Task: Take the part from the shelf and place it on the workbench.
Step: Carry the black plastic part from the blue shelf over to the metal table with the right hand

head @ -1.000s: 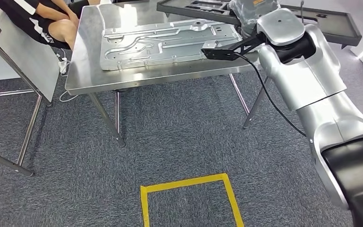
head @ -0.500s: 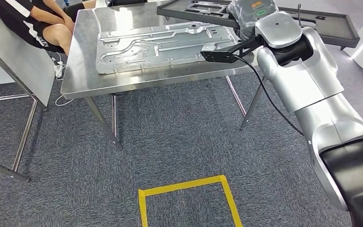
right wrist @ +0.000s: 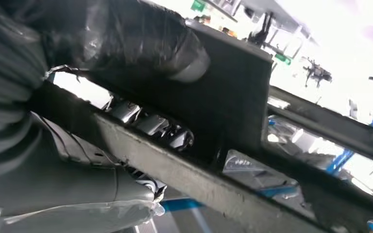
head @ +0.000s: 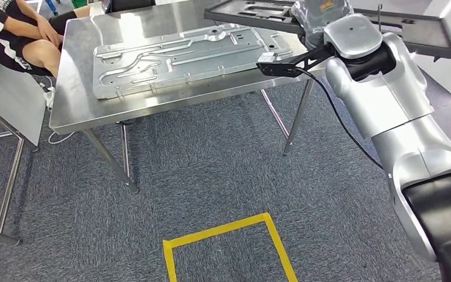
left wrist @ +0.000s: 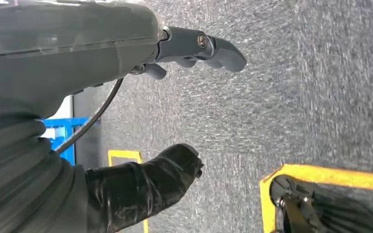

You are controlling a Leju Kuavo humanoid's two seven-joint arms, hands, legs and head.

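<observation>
The part (head: 252, 13) is a long, flat black moulded frame. My right hand (head: 320, 14), wrapped in clear plastic, grips it near its middle and holds it level above the far right corner of the steel workbench (head: 76, 111). In the right wrist view my right hand (right wrist: 102, 43) clamps the dark part (right wrist: 238, 102), thumb on one face and fingers (right wrist: 150, 124) under the edge. My left hand (left wrist: 102, 73) hangs over grey carpet with its fingers (left wrist: 199, 46) apart and nothing in it.
A large silver stamped metal panel (head: 176, 56) covers most of the workbench top. A person (head: 17, 29) sits at the bench's far left end. Another metal stand (head: 6, 100) is at the left. A yellow tape square (head: 229, 247) marks the carpet.
The whole picture has shifted: the bench now sits further left and more turned, so the camera has moved. My right hand keeps its hold on the part.
</observation>
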